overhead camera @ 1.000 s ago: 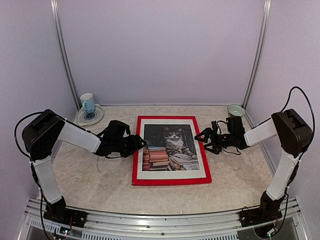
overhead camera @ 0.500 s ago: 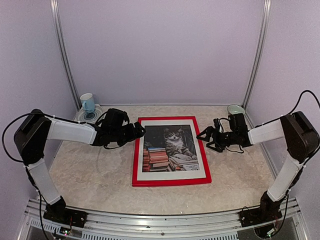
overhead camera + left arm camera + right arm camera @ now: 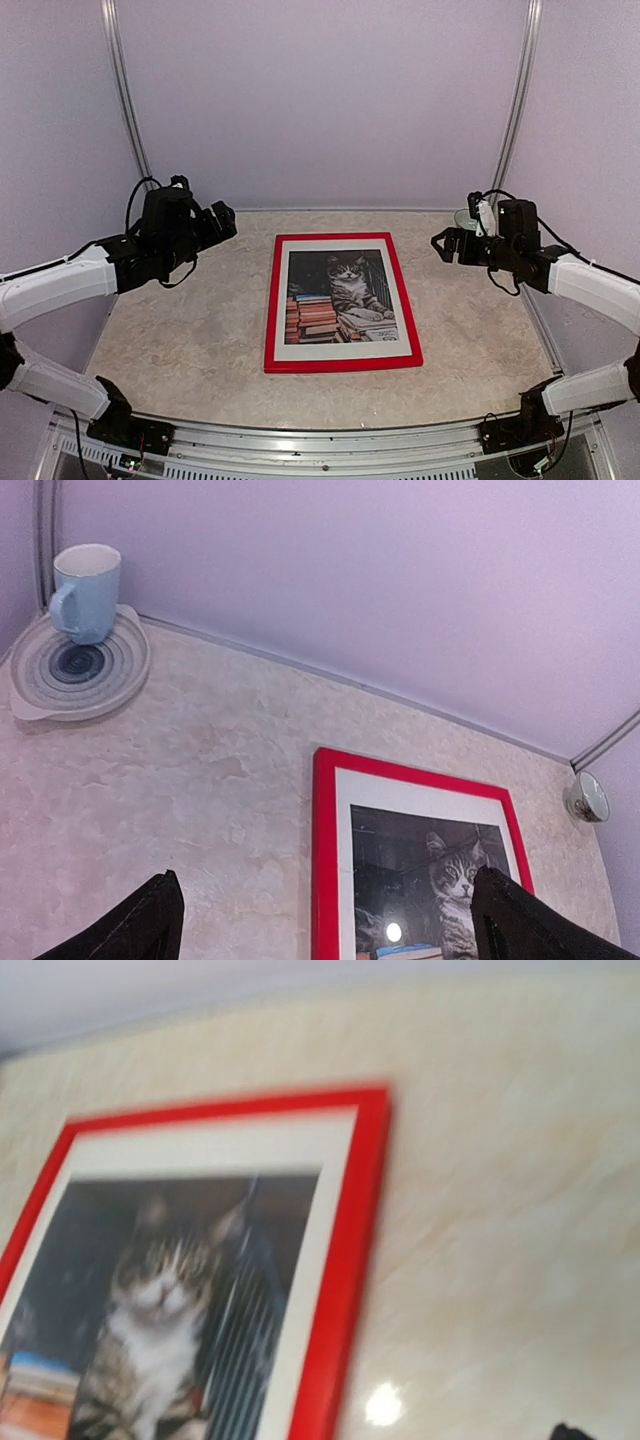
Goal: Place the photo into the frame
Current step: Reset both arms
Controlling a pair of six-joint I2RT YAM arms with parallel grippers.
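The red frame (image 3: 271,302) lies flat in the middle of the table. The photo (image 3: 338,292), a grey cat among books, sits inside it behind a white mat border. My left gripper (image 3: 222,220) hovers raised off the frame's far left corner, open and empty. In the left wrist view its black fingertips (image 3: 140,930) stand wide apart, only the right one over the frame (image 3: 323,860) and photo (image 3: 420,880). My right gripper (image 3: 447,243) hangs raised to the right of the frame, open and empty. The right wrist view shows the frame (image 3: 345,1290) and photo (image 3: 170,1290), blurred.
A blue mug (image 3: 176,205) stands on a striped plate (image 3: 70,670) at the back left corner. A small pale green bowl (image 3: 470,218) sits at the back right. Lilac walls close in the table on three sides.
Both arms have lifted and drawn back from the frame's sides, left to the left, right to the right. The left gripper has opened wider. The frame and photo have not moved.
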